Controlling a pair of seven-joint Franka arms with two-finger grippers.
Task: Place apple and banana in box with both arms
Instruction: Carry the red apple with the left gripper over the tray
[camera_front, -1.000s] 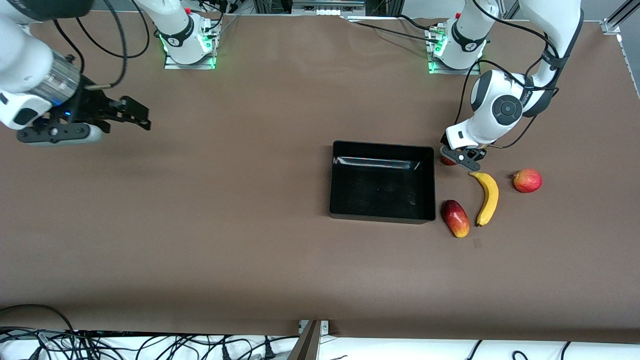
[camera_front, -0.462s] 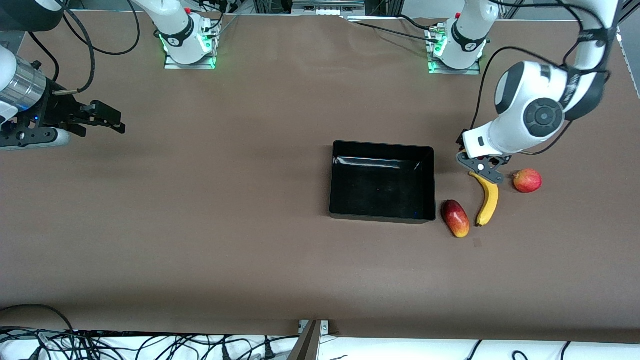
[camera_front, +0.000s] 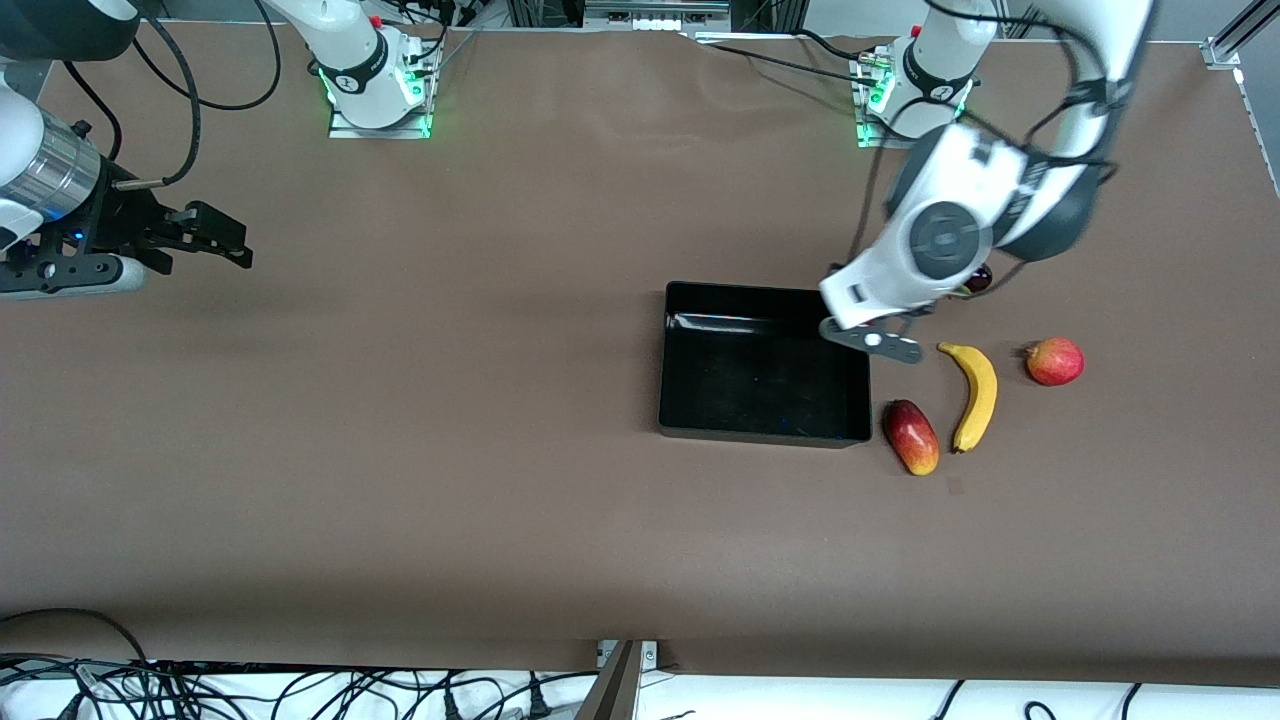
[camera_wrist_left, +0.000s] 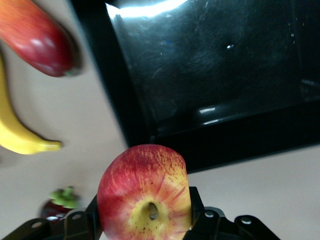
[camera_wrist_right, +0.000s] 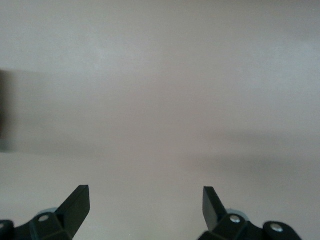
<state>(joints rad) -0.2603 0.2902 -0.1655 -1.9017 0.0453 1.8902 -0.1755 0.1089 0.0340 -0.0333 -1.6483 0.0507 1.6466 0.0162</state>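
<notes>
In the left wrist view my left gripper (camera_wrist_left: 144, 212) is shut on the apple (camera_wrist_left: 145, 192), red with a yellowish stem end that faces the camera. In the front view this gripper (camera_front: 878, 340) hangs over the rim of the black box (camera_front: 765, 292) at the side toward the left arm's end, and the hand hides the apple. The yellow banana (camera_front: 975, 395) lies on the table beside the box, toward the left arm's end. My right gripper (camera_front: 225, 235) waits open and holds nothing, over bare table at the right arm's end, its fingers (camera_wrist_right: 75, 205) wide apart.
An elongated red-yellow fruit (camera_front: 910, 437) lies between the box and the banana. A pinkish-red round fruit (camera_front: 1054, 361) sits beside the banana toward the left arm's end. A small dark fruit with a green cap (camera_front: 978, 277) lies under the left arm, farther from the front camera than the banana.
My left gripper rose from the table with the apple, swung over the banana's end, then came back over the box's rim. The right arm drew back toward its end, then stopped.
</notes>
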